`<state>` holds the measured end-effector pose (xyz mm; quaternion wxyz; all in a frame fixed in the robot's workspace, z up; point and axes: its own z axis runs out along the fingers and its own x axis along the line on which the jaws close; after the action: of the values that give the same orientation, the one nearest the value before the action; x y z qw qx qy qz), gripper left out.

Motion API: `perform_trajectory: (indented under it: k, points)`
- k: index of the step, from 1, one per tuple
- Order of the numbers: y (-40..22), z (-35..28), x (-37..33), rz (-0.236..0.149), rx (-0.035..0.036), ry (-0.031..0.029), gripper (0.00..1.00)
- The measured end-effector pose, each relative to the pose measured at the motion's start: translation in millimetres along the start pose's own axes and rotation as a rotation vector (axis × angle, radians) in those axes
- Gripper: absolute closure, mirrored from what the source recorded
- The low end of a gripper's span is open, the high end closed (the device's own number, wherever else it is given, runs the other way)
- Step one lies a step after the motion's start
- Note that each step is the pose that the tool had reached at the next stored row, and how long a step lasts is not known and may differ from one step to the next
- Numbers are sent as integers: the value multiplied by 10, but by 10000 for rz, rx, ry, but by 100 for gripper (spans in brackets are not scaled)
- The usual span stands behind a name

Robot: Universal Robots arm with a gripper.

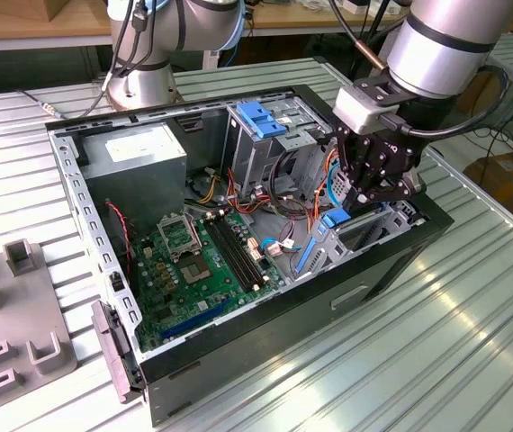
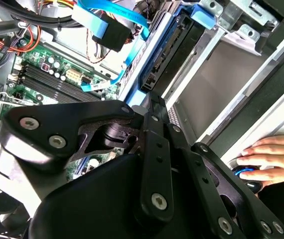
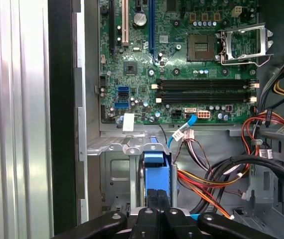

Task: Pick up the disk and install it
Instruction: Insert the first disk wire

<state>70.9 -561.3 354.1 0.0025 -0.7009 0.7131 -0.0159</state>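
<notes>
Cables (image 3: 216, 181) crowding beside the disk (image 3: 157, 167) (orange, black), open room above motherboard (image 3: 182, 59).

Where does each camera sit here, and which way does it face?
Exterior view: off the arm, angled down into the open black computer case; silver arm and black gripper show.
First wrist view: on the wrist, looking down past the gripper at the blue-framed disk and green motherboard.
Second wrist view: on the wrist, slanting across the gripper's linkage toward the disk.
Both wrist views catch a person's hand.
</notes>
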Motion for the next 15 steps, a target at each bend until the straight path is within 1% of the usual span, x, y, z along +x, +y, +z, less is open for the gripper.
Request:
perform_trajectory:
  k: [3,6,8,11,14,15]
  points:
    - [-1,-2,-1,-174,10,-10,89]
    - [-2,-4,-1,-546,18,-16,89]
    - [-7,-4,-1,-560,42,-15,89]
    - [-71,-6,-2,-558,83,-14,89]
    - [-134,-6,-3,-558,105,-14,89]
    - [-165,-6,-4,-558,112,-11,89]
